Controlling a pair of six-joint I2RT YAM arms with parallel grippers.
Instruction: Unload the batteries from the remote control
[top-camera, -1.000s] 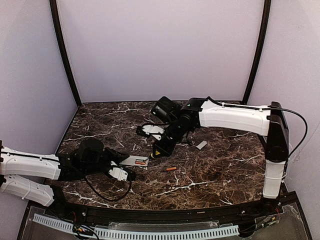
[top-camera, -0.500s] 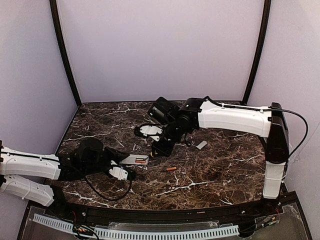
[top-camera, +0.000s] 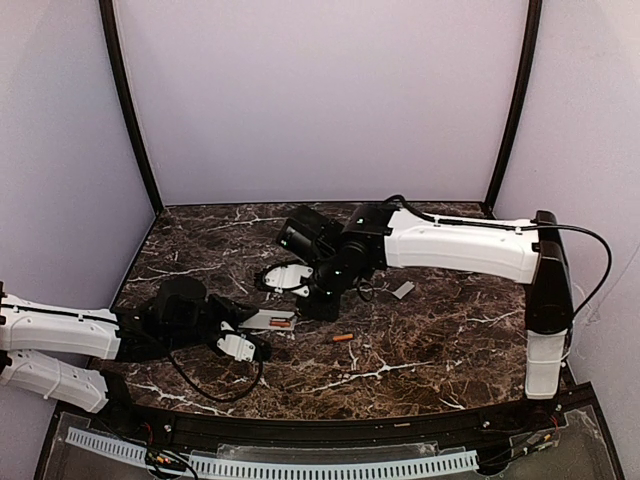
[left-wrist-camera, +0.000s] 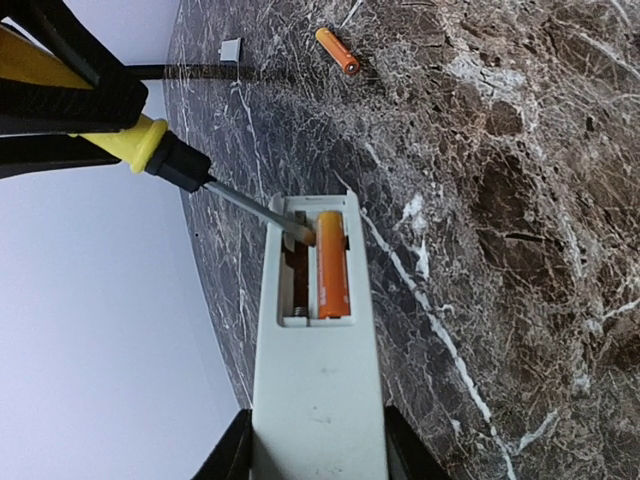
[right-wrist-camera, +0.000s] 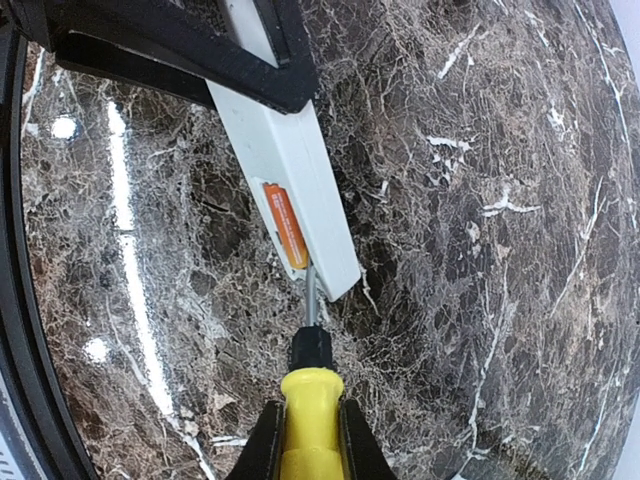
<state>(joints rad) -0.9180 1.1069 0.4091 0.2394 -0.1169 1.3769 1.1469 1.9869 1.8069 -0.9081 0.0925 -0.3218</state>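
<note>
The dark marbled desk carries everything, and the remote control is the thing to place the rest by. It sits low at the desk's near left part with its back turned up. The left claw is closed narrowly around the remote control's end farthest from the bay, one finger on each long edge. My guess is that this grip steadies it against levering.

The right claw reaches in from beyond the remote control's open end. It is clamped on the yellow handle of a screwdriver and lined up with the remote control's length so the thin shaft can enter the bay. The tip rests at the bay's end wall, touching or just beside the end of the seated battery. I cannot tell whether it has got underneath. It looks like a prying step, with half the job left.

A small grey-white cover piece lies well apart from the remote control, past the right arm. It has probably been put aside there.

The remote control is a slim white bar. Its bay is uncovered and shows one orange-copper battery in one slot and a dark, empty slot alongside. The other battery lies loose on the desk near the remote control's bay end.
</note>
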